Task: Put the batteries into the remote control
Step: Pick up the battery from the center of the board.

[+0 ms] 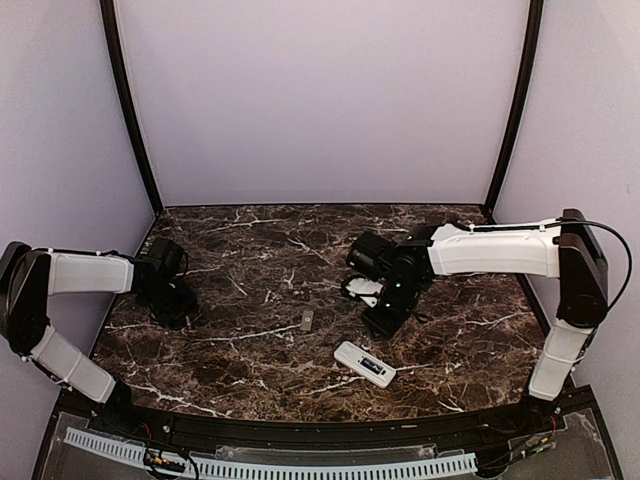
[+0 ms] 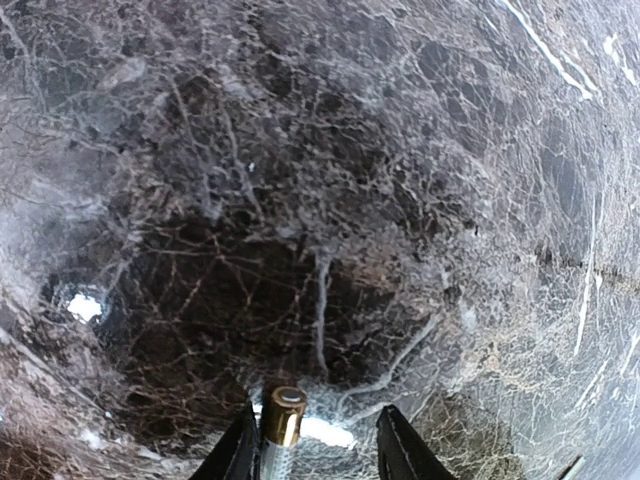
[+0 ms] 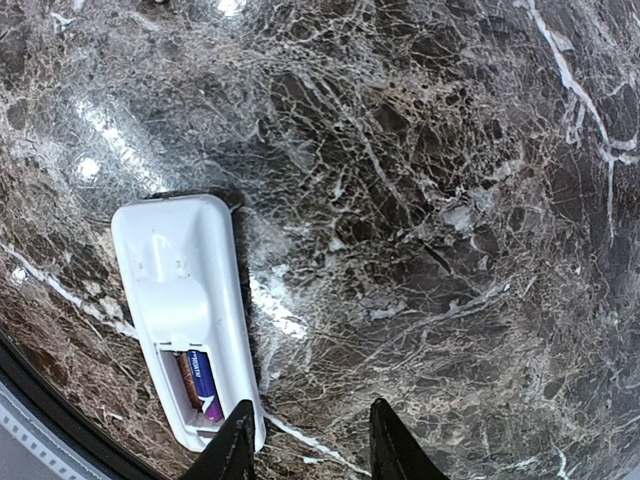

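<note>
Well left of the remote (image 1: 364,364), top view: left gripper (image 1: 176,308) sits low; right gripper (image 1: 386,318) just behind remote. Left wrist: fingers apart, battery (image 2: 283,415) against one, unclamped, probably mid-pick. Right wrist: fingers apart, empty, beside remote. Remote lies back-up and open, showing seated battery (image 3: 197,385), so ready for the second.
</note>
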`<state>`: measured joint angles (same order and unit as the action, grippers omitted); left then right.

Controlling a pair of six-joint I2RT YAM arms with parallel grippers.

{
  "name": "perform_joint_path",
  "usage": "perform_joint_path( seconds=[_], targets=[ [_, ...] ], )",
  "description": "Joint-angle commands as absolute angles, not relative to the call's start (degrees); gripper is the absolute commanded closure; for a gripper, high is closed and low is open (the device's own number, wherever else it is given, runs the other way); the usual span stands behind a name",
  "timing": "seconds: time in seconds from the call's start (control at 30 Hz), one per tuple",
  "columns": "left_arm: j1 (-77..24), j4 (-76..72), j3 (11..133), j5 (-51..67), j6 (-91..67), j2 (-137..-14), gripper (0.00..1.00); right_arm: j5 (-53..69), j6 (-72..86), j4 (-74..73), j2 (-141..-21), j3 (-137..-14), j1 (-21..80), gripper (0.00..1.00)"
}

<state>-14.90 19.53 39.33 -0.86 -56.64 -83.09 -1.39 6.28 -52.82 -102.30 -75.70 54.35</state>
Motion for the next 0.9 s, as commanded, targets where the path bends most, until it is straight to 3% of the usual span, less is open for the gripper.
perform_joint_path(
  seconds=[0.0, 0.43, 0.7, 0.87],
  targets=[
    [-16.4, 25.9, 37.7, 0.9, -58.8, -85.7, 0.6, -2.3, 6.3, -53.7, -100.2, -75.5, 54.1, 0.64],
    [-17.6, 35.1, 40.6, -6.9, -63.2, -85.7, 0.62, -2.0, 5.9, -52.9, -99.6, -74.1, 54.1, 0.63],
    [-18.0, 37.3, 43.7, -7.4, -61.8, -89.4, 0.74, -2.5, 5.5, -51.7, -98.9, -72.0, 54.2, 0.63],
    [-18.0, 38.0, 44.7, -7.6, -61.7, -90.7, 0.87, -2.9, 4.9, -51.2, -99.3, -71.5, 54.1, 0.63]
  ],
)
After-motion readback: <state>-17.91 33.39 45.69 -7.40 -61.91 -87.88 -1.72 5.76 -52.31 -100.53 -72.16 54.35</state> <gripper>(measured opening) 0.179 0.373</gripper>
